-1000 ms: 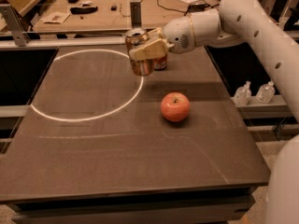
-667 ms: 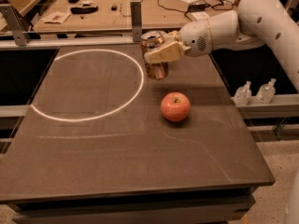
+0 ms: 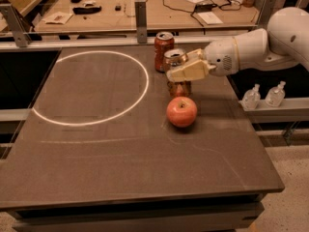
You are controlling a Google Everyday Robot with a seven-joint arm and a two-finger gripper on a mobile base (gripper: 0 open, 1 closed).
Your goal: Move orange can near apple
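The orange can [image 3: 176, 61] is a bronze can with a silver top, upright just behind the apple. My gripper [image 3: 185, 70] reaches in from the right and is shut on the can's middle, its cream fingers [image 3: 189, 72] across the can's front. The can's lower part [image 3: 179, 88] shows below the fingers, close above or on the table. The apple [image 3: 182, 111] is round and red-orange, on the dark table right in front of the can, with no gap to be seen.
A red can [image 3: 163, 50] stands behind the orange can near the table's far edge. A white circle [image 3: 145, 88] is marked on the table's left half. Two small bottles [image 3: 263, 95] sit on a ledge at right. A bench with cables lies behind.
My gripper has carried the orange can forward and to the right, from beside the red can to just behind the apple. The apple and the red can have not moved.
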